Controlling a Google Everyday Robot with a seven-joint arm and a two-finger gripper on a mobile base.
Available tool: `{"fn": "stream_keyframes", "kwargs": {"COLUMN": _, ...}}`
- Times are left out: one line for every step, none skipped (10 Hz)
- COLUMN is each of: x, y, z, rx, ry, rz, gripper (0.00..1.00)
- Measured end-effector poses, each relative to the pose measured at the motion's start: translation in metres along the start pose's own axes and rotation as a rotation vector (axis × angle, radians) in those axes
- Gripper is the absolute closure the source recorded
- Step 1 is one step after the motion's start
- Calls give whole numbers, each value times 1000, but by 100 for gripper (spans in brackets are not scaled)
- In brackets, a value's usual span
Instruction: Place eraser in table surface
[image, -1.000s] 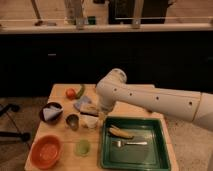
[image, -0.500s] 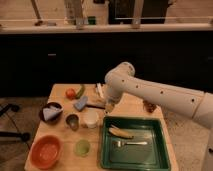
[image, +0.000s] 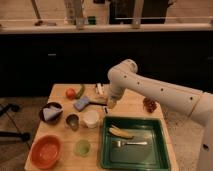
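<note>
1. The gripper (image: 111, 104) hangs low over the light tan wooden table surface (image: 134, 104), just beyond the far left corner of the green rectangular tray (image: 150, 156). I cannot tell whether it is open, closed or holding anything.
2. A small dark flat item (image: 96, 102) shows above the wood beyond that same tray corner, sticking out toward a blue-grey sponge block (image: 81, 103). I cannot tell what it is.
3. The white arm (image: 160, 92) drops steeply from a bent elbow above the tray's far edge. Its long link slants away past the tray's right side.

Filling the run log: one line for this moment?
gripper: low over table surface, just behind green tray, right of blue-grey sponge | eraser: not discernible
</note>
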Motion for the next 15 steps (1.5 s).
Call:
{"fn": "stream_keyframes", "kwargs": {"x": 0, "y": 0, "z": 0, "rx": 0, "ry": 0, "rz": 0, "gripper": 100}}
{"fn": "stream_keyframes", "kwargs": {"x": 0, "y": 0, "z": 0, "rx": 0, "ry": 0, "rz": 0, "gripper": 100}}
{"fn": "stream_keyframes", "kwargs": {"x": 0, "y": 0, "z": 0, "rx": 0, "ry": 0, "rz": -1, "gripper": 100}}
{"fn": "stream_keyframes", "kwargs": {"x": 0, "y": 0, "z": 0, "rx": 2, "ry": 1, "rz": -2, "gripper": 100}}
{"fn": "stream_keyframes", "kwargs": {"x": 0, "y": -1, "z": -1, "rx": 10, "ry": 7, "rz": -7, "gripper": 100}}
{"fn": "stream_keyframes", "kwargs": {"x": 5, "y": -2, "z": -7, "rx": 39, "ry": 15, "rz": -23, "gripper": 100}}
{"fn": "stream_keyframes", "kwargs": {"x": 14, "y": -5, "z": -10, "rx": 58, "ry": 24, "rz": -38, "gripper": 100}}
{"fn": "stream_keyframes", "kwargs": {"x": 29, "y": -10, "z": -14, "rx": 77, "ry": 33, "rz": -55, "gripper": 100}}
{"fn": "stream_keyframes", "kwargs": {"x": 54, "y": -16, "z": -17, "rx": 94, "ry": 45, "rz": -74, "gripper": 100}}
{"fn": "stream_keyframes", "kwargs": {"x": 76, "y": -22, "z": -16, "rx": 103, "ry": 55, "rz": -83, "gripper": 100}}
{"fn": "stream_keyframes", "kwargs": {"x": 93, "y": -25, "z": -12, "rx": 106, "ry": 60, "rz": -88, "gripper": 100}}
{"fn": "stream_keyframes", "kwargs": {"x": 110, "y": -28, "z": -1, "rx": 101, "ry": 58, "rz": -92, "gripper": 100}}
{"fn": "stream_keyframes", "kwargs": {"x": 119, "y": -31, "z": 9, "rx": 94, "ry": 56, "rz": -97, "gripper": 100}}
{"fn": "stream_keyframes", "kwargs": {"x": 128, "y": -33, "z": 17, "rx": 87, "ry": 50, "rz": -96, "gripper": 100}}
{"fn": "stream_keyframes", "kwargs": {"x": 140, "y": -36, "z": 22, "rx": 81, "ry": 47, "rz": -89, "gripper": 100}}
